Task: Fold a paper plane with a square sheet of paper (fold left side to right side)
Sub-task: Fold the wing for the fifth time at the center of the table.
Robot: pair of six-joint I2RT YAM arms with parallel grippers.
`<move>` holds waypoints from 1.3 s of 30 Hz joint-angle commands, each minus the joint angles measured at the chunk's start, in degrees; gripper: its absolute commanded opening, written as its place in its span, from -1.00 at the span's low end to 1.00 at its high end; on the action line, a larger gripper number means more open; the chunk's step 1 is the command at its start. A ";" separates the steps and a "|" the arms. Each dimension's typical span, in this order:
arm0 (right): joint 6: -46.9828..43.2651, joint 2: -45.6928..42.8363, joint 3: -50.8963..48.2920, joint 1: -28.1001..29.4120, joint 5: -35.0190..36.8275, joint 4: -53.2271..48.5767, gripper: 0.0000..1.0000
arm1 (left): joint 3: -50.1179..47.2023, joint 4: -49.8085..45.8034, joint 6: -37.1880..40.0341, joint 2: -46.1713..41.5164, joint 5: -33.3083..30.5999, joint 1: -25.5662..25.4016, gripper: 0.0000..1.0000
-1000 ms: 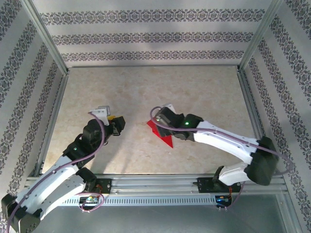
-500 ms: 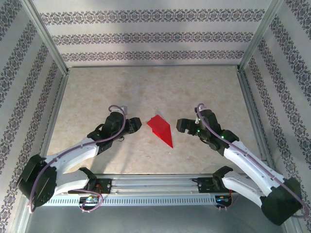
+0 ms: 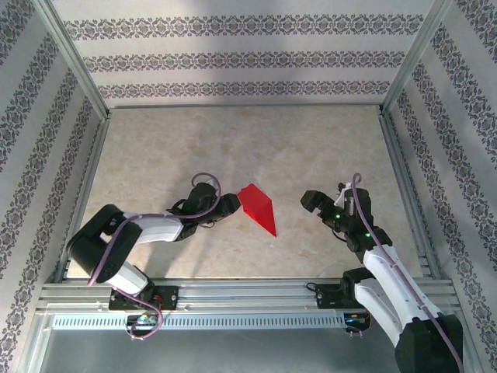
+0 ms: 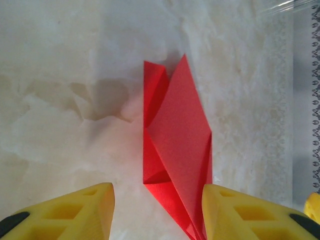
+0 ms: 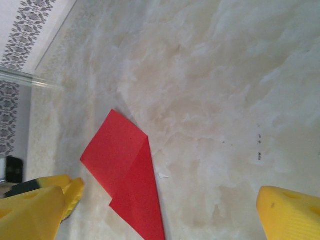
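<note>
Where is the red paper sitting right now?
Seen from above, the red paper lies on the table near its centre, between the two hands, closer to the left hand than the right hand.

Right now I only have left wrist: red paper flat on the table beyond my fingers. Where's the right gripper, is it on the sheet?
Observer: No. The right gripper sits off to the right of the square sheet of paper, with bare table between them.
Operator: Open or shut?
Observer: Open wide. In the right wrist view its fingers stand far apart and hold nothing.
Operator: My frame cuts the near tip. Full outline?
Observer: From the top camera it is a narrow folded shape. Its sharp point aims toward the arm bases, and the left gripper is close on its left side.
</note>
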 commanded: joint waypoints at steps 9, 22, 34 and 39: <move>0.25 0.02 -0.56 -0.47 -3.22 2.17 0.96 | 4.44 19.05 -7.18 13.02 4.77 -1.12 -0.36; -0.93 0.63 -0.56 -0.92 -3.96 2.20 0.96 | 5.11 15.09 -3.58 10.22 4.49 -1.12 -1.00; -2.26 7.14 -0.48 -3.90 -15.11 12.82 0.96 | 2.83 4.73 12.40 -6.46 13.59 1.36 -1.00; -9.32 13.67 2.47 -3.56 -24.30 13.88 0.96 | 0.00 -0.09 19.18 -16.88 19.29 4.64 -1.00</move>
